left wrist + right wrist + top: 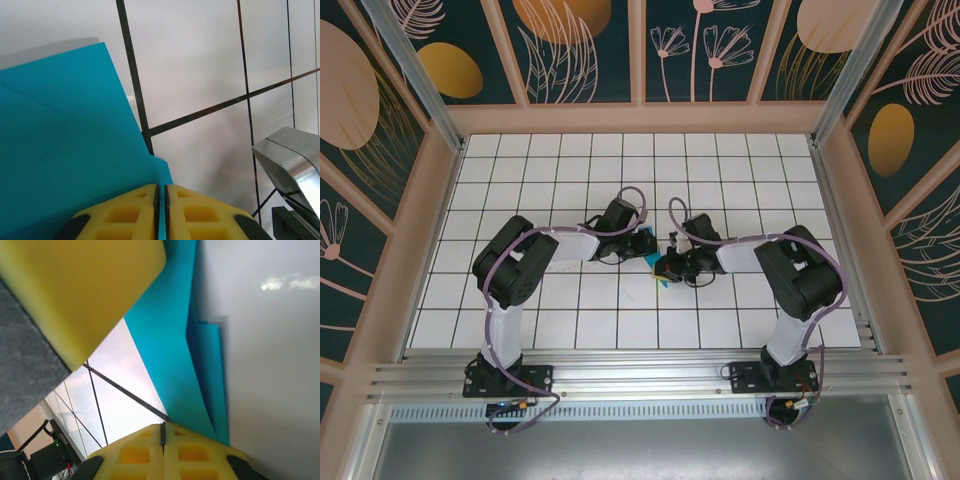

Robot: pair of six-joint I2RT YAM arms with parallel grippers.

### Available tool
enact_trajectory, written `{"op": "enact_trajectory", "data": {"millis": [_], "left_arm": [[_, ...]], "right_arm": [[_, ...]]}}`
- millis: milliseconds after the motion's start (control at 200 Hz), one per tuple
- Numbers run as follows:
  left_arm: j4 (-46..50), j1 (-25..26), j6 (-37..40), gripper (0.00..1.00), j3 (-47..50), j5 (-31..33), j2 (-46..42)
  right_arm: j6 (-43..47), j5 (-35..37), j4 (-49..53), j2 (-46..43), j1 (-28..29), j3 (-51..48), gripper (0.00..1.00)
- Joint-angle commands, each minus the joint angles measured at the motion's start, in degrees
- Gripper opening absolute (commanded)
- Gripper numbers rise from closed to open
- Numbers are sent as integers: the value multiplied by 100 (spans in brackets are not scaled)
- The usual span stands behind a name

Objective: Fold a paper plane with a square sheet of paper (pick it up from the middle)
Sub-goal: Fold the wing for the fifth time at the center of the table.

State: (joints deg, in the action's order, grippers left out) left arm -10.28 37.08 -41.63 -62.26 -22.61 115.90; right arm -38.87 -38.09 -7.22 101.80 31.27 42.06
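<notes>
the teal sheet of paper (653,259) sits near the middle of the white tiled table (570,180), caught between the two arms and mostly covered by them from above. the left gripper (642,243) comes at it from about 11 o'clock and the right gripper (667,268) from about 4 o'clock, the two close together. at the left wrist the yellow fingers (125,210) stand almost together with a sliver of teal in the slit between them, but they do not yet pinch the paper's edge; the sheet spreads off toward 10 o'clock with a straight crease across it. at the right wrist the yellow pads (200,452) are pressed together; layered teal runs down to their 1 o'clock corner, but i cannot tell whether it is gripped
</notes>
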Motion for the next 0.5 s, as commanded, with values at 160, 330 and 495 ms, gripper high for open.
{"op": "enact_trajectory", "data": {"millis": [160, 330, 495], "left_arm": [[651, -31, 137, 14, 170, 688, 383], [677, -25, 162, 14, 158, 663, 386], [690, -29, 199, 15, 127, 605, 385]], "right_arm": [[30, -267, 426, -249, 45, -860, 0], [-39, -228, 409, -454, 37, -1150, 0], [-68, -275, 333, -566, -219, -1419, 0]]}}
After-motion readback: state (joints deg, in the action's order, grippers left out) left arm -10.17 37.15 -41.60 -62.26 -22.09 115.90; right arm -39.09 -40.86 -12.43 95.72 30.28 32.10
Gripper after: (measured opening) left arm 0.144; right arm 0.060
